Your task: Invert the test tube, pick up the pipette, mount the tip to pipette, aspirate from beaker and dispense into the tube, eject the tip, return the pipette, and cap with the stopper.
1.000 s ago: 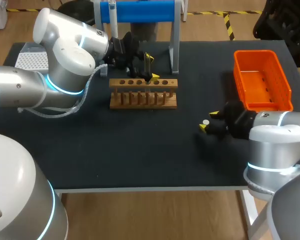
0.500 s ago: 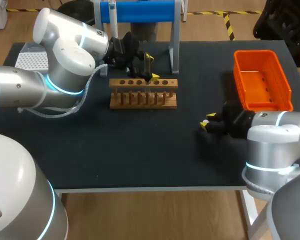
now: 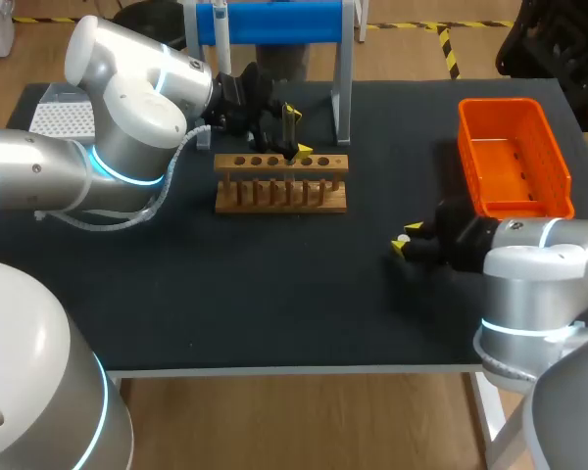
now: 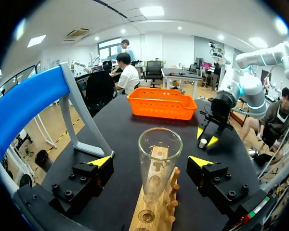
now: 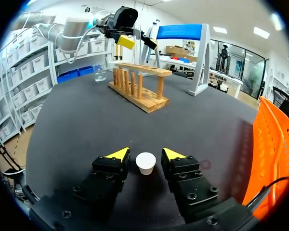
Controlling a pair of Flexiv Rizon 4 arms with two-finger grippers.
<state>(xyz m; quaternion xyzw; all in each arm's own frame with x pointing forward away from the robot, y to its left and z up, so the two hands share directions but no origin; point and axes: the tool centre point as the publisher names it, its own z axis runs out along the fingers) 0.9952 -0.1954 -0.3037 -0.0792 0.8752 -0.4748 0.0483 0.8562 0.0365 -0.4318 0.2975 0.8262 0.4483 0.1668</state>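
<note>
- Black table (image 3: 274, 294): we are working both arms over it.
- Light wooden test-tube rack (image 3: 280, 194) sitting far, left of middle; orange plastic basket (image 3: 467, 147) sitting far right.
- Our left gripper (image 3: 296, 132) hovering over rack, fingers spread wide either side of clear glass test tube (image 4: 159, 163), not touching it.
- Tube standing upright in rack, mouth up.
- Our right gripper (image 5: 146, 154) sitting near right, fingers apart, straddling small white stopper (image 5: 145, 163) on table, slim gap each side.
- Stopper lying well apart from tube, to its near right. Right arm being nearer, we are judging a close on stopper comes next.
</note>
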